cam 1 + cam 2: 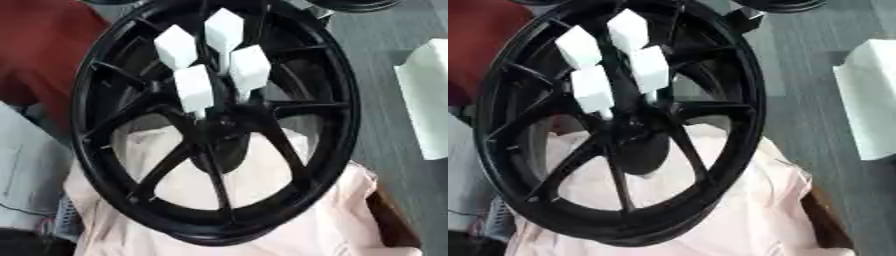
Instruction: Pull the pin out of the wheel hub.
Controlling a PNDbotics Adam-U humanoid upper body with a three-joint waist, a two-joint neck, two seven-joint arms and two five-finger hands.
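Note:
A large black spoked wheel hub (105, 165) fills most of both views, tilted and resting on a pale pink cloth (289, 225). Several white block-headed pins (194, 89) stick out of the hub's centre, clustered together and pointing up toward the camera; their thin lower ends run into the black middle of the hub (214, 125). One pin stands highest (629, 29), the others sit just below and beside it. Neither of my hands shows in either view.
A white box (426, 102) lies on the grey floor to the right. A red surface (39, 45) is at the upper left and a light grey object (26, 170) at the left. Part of another black rim (359, 5) shows at the top.

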